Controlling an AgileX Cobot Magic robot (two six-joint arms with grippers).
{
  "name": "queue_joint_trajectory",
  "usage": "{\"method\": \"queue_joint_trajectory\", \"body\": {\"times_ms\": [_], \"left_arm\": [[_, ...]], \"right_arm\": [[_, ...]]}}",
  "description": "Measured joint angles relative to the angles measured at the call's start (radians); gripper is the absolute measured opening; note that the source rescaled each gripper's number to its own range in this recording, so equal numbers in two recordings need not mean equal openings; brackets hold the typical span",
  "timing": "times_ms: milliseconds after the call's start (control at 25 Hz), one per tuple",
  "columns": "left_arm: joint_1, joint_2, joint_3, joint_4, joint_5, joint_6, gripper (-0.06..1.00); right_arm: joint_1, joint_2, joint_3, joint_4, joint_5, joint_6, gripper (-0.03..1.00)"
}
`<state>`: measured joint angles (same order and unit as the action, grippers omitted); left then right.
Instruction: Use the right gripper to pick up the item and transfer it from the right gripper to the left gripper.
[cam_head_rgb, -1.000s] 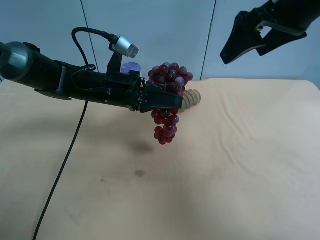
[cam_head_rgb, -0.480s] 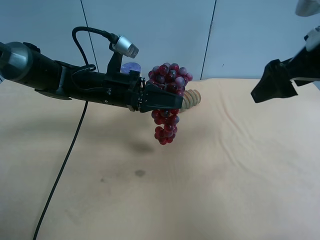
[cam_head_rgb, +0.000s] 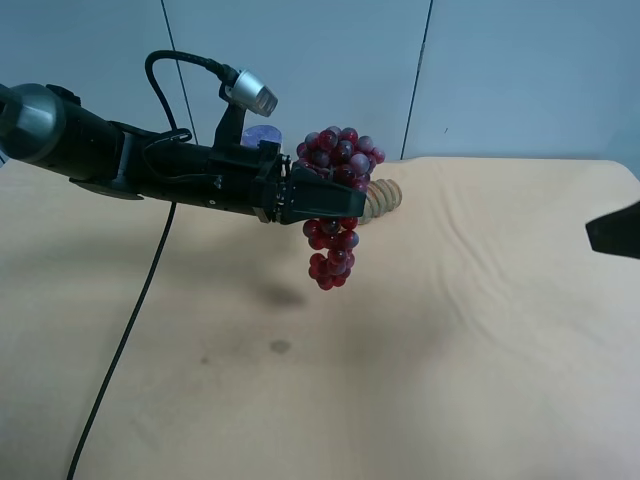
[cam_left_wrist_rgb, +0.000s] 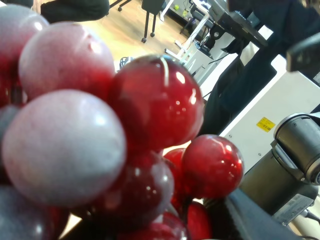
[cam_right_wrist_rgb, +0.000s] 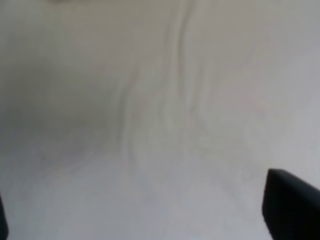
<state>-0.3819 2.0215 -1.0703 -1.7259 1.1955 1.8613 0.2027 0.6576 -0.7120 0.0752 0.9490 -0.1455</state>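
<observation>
Above the tan table (cam_head_rgb: 480, 340), the left gripper (cam_head_rgb: 348, 206) is clamped on the bunch of grapes (cam_head_rgb: 330, 258), whose long axis hangs straight down, clear of the cloth. Well apart at the far right edge, the right gripper (cam_head_rgb: 615, 232) holds nothing, its fingers (cam_right_wrist_rgb: 292, 210) spread.

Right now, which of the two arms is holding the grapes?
The left gripper, on the arm with the silver knob, jaws shut on the grapes; the right gripper is empty, far aside.

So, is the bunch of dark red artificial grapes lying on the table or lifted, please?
Lifted: the black tapered left gripper clamps the bunch, which hangs clear above its shadow on the tan table.
</observation>
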Motion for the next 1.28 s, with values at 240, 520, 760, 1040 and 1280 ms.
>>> {"method": "queue_joint_trajectory", "body": {"times_ms": [240,520,760,1040,1280], "left_arm": [[0.000,0.000,0.000,0.000,0.000,-0.005,0.01],[0.000,0.000,0.000,0.000,0.000,-0.006,0.01],[0.000,0.000,0.000,0.000,0.000,-0.011,0.01],[0.000,0.000,0.000,0.000,0.000,-0.030,0.01],[0.000,0.000,0.000,0.000,0.000,-0.032,0.01]], "right_arm": [[0.002,-0.207,0.074,-0.019,0.087,0.037,1.00],[0.002,-0.345,0.165,-0.030,0.198,0.071,1.00],[0.002,-0.392,0.205,-0.030,0.133,0.071,1.00],[0.002,-0.405,0.207,-0.009,0.126,0.071,1.00],[-0.095,-0.533,0.207,-0.021,0.126,0.071,1.00]]}}
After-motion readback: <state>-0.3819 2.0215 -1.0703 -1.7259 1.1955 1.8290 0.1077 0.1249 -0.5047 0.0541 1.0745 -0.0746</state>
